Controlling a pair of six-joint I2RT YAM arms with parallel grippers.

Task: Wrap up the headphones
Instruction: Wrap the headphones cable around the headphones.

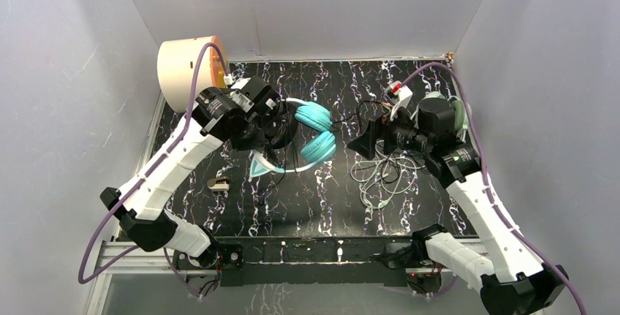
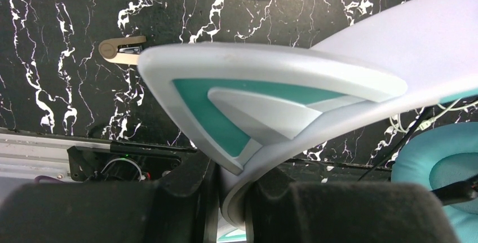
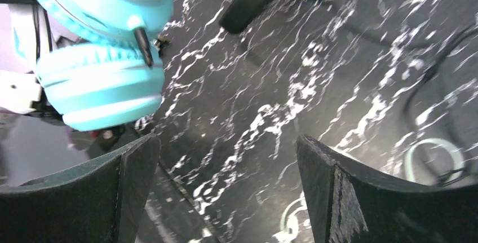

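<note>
Left hand (image 2: 231, 198) pinches the white band of the teal headset (image 1: 316, 131), held above the centre of the bench (image 1: 292, 213). Right hand (image 3: 225, 192) is spread, facing the cups. Wrapping apparently not begun; next move calls for catching the cord (image 3: 144, 45).

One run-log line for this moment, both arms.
left gripper: shut on teal headset at white band | right gripper: open, empty, beside ear cups
</note>
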